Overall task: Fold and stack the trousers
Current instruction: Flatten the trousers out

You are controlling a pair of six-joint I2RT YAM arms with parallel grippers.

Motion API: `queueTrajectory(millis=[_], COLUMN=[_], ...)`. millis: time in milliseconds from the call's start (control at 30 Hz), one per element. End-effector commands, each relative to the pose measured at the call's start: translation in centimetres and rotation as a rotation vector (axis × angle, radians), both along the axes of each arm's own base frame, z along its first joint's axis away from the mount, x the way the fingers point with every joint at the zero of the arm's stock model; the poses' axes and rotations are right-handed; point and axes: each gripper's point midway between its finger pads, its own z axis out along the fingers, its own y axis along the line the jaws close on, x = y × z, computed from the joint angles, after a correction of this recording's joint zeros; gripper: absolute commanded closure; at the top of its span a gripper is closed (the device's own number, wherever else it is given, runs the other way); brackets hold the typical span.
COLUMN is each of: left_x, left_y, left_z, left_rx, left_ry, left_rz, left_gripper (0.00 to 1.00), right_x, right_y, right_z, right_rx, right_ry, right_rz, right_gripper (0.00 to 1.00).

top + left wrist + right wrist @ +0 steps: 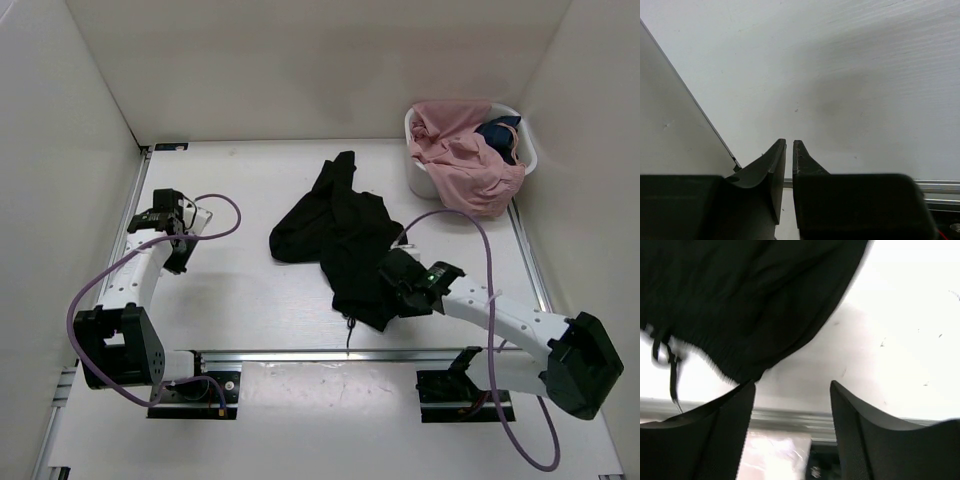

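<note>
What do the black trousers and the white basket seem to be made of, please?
The trousers look like soft, matte cloth: they lie crumpled in loose folds without shine. The basket looks like smooth white plastic, probably rigid: its wall and rim keep an even, rounded shape.

- The top external camera is looking down from above and behind the arm bases. From well back, it is taking in the whole table (230, 300), both arms and the surrounding walls.
- The left wrist camera is sitting just behind the left gripper (789, 142) and facing out along its fingers. It is hanging low and close over bare tabletop beside the left wall (670, 125).
- The right wrist camera is peering out between the fingers of the right gripper (792, 383). It is very close to the table, and the trousers (740, 300) are filling its upper left.
- The overhead and right wrist views are sharing the trousers' near edge, with its drawstring (671, 371), and the metal rail (790, 417).
</note>
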Motion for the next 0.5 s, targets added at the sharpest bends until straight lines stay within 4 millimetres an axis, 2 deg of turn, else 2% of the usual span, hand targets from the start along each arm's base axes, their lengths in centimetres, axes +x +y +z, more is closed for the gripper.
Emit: queueTrajectory(millis=[0, 33, 67, 133, 233, 333, 433, 467], left_x=[0.2, 0.2, 0.2, 0.1, 0.1, 0.1, -0.1, -0.4], left_y=[-0.2, -0.2, -0.2, -0.2, -0.2, -0.1, -0.1, -0.1], left_z=[0.5, 0.2, 0.2, -0.1, -0.1, 0.0, -0.1, -0.4], left_rx=[-0.005, -0.005, -0.005, -0.009, -0.009, 0.003, 0.003, 0.002], left_ry=[-0.033, -0.021, -0.021, -0.012, -0.012, -0.010, -0.008, 0.001], left_rz=[0.001, 0.001, 0.001, 0.009, 0.009, 0.004, 0.004, 0.004], left_gripper=[0.76, 0.76, 0.76, 0.76, 0.76, 0.76, 0.76, 0.76], right_x=[-1.0, -1.9, -2.4, -3.1, -2.1, -1.2, -0.2, -0.1], right_y=[-1.7, -0.8, -0.4, 0.7, 2.4, 3.1, 3.7, 4.6], right_z=[1.5, 1.4, 0.9, 0.6, -0.6, -1.3, -2.1, -2.3], right_rx=[-0.225, -0.240, -0.283, -0.332, -0.428, -0.490, -0.501, -0.464], right_ry=[-0.065, -0.060, -0.033, -0.040, -0.047, -0.050, -0.056, -0.064], right_rz=[0.177, 0.247, 0.293, 0.402, 0.474, 0.497, 0.500, 0.499], right_gripper=[0.32, 0.29, 0.22, 0.17, 0.07, 0.05, 0.05, 0.05])
